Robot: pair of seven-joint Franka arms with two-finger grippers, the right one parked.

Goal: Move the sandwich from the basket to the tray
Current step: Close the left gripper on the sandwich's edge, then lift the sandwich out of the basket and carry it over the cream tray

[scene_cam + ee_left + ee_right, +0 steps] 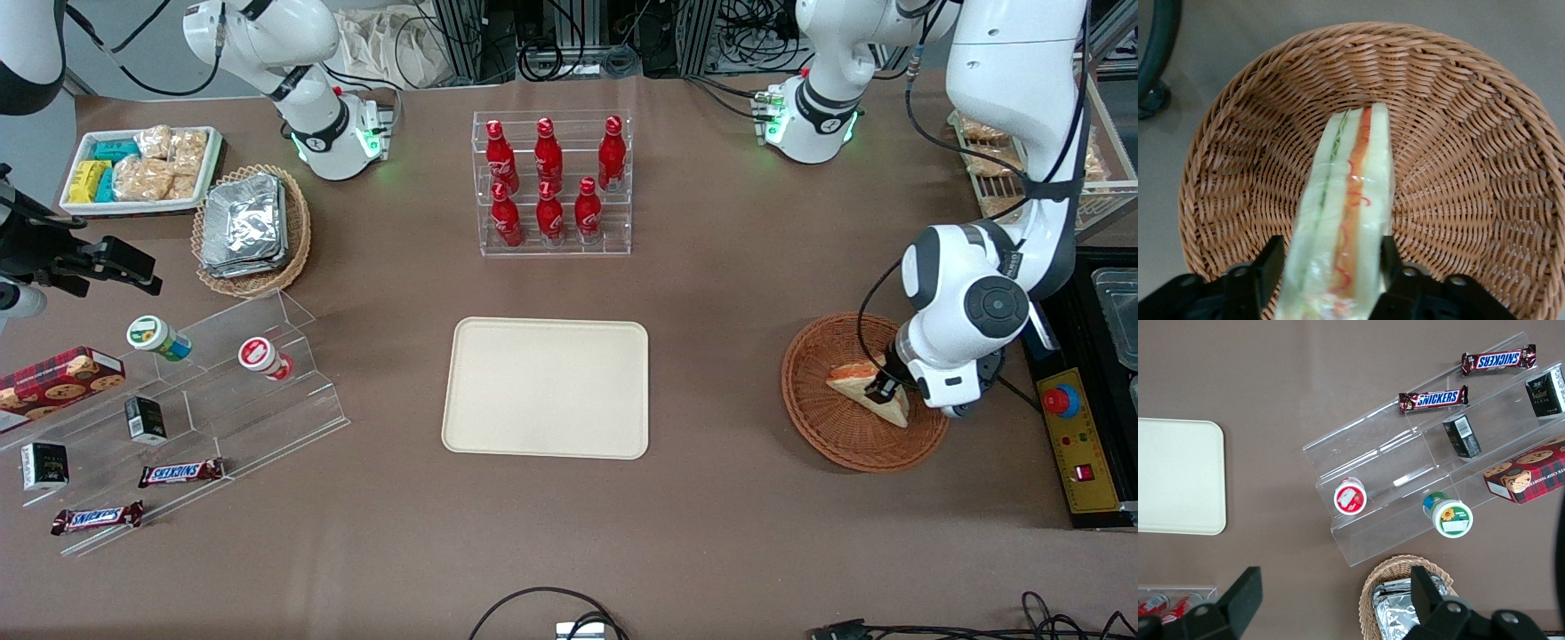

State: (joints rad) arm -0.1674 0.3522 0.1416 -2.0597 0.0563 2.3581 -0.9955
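The sandwich (855,384), a pale wedge with orange-red and green filling, is in the reddish-brown wicker basket (836,437) toward the working arm's end of the table. My left gripper (886,388) is down in the basket, its black fingers pressed on the two bread faces. In the left wrist view the sandwich (1351,187) stands edge-on between the fingers (1269,263) of the gripper (1333,267), over the basket's weave (1458,167). The cream tray (547,387) lies bare at the table's middle and also shows in the right wrist view (1178,477).
A clear rack of red bottles (551,182) stands farther from the camera than the tray. A clear stepped shelf with snacks (178,418), a tan basket of foil packets (249,227) and a white snack tray (142,169) lie toward the parked arm's end. A control box (1071,436) sits beside the basket.
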